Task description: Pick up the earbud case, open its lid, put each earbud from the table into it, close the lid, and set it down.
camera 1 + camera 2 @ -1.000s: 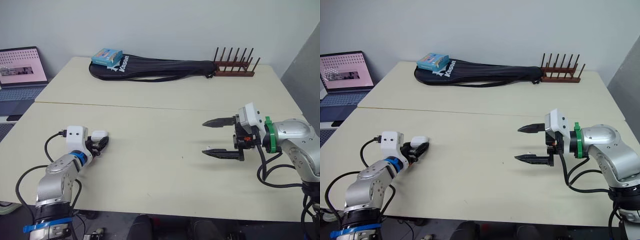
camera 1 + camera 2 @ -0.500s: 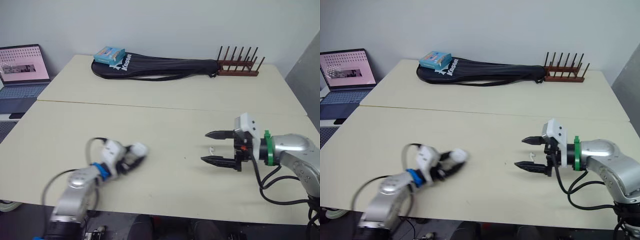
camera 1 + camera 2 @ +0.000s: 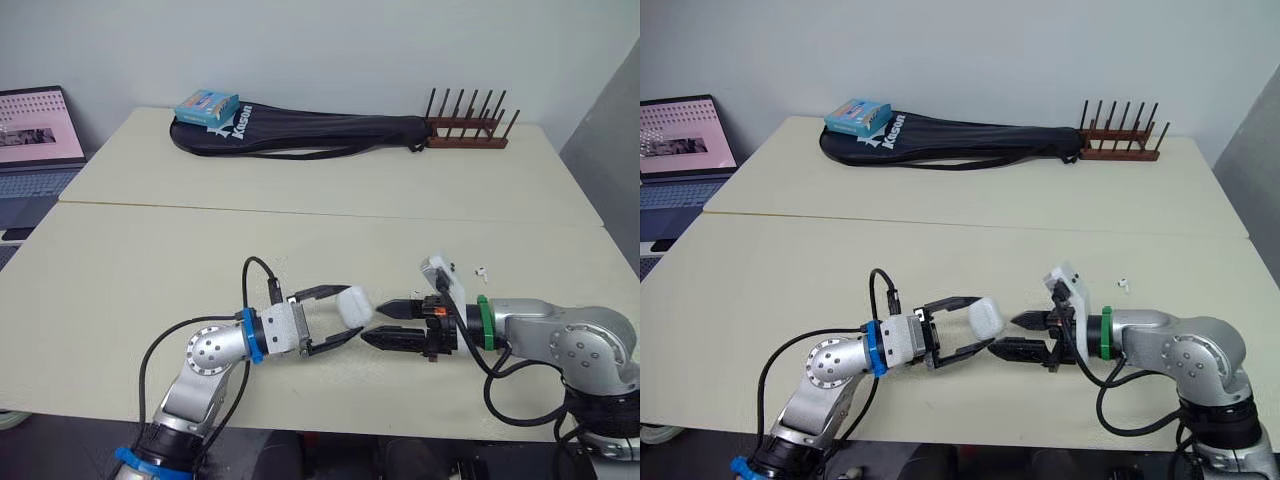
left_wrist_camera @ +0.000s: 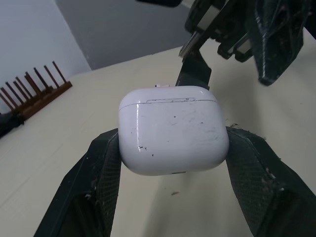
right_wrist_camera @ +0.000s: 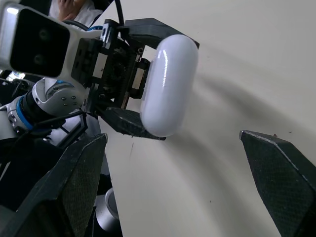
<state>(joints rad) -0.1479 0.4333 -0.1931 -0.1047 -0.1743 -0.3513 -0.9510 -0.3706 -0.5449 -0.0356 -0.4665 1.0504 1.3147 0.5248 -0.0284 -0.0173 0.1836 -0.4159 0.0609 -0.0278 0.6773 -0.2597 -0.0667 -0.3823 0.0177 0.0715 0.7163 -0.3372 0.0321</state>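
Tally: two end effectors are counted, the left end effector (image 3: 350,312) and the right end effector (image 3: 373,324). One earbud case (image 3: 354,305) is logged within the left; one earbud (image 3: 482,269) is logged near the right. Also recorded: two benches (image 3: 120,260), one racket bag (image 3: 320,133), one blue box (image 3: 207,104), one peg rack (image 3: 468,140), one laptop (image 3: 35,130).

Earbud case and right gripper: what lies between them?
Nothing. The right wrist view shows a bare stretch of table between the earbud case and the open right gripper.

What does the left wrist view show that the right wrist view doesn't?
Left wrist, not right: the lid seam of the shut earbud case, and the wooden rack behind. Right wrist, not left: the case end-on, plus the left arm's camera housing. Both: the case clamped in the left claw, the table, the open right claw.
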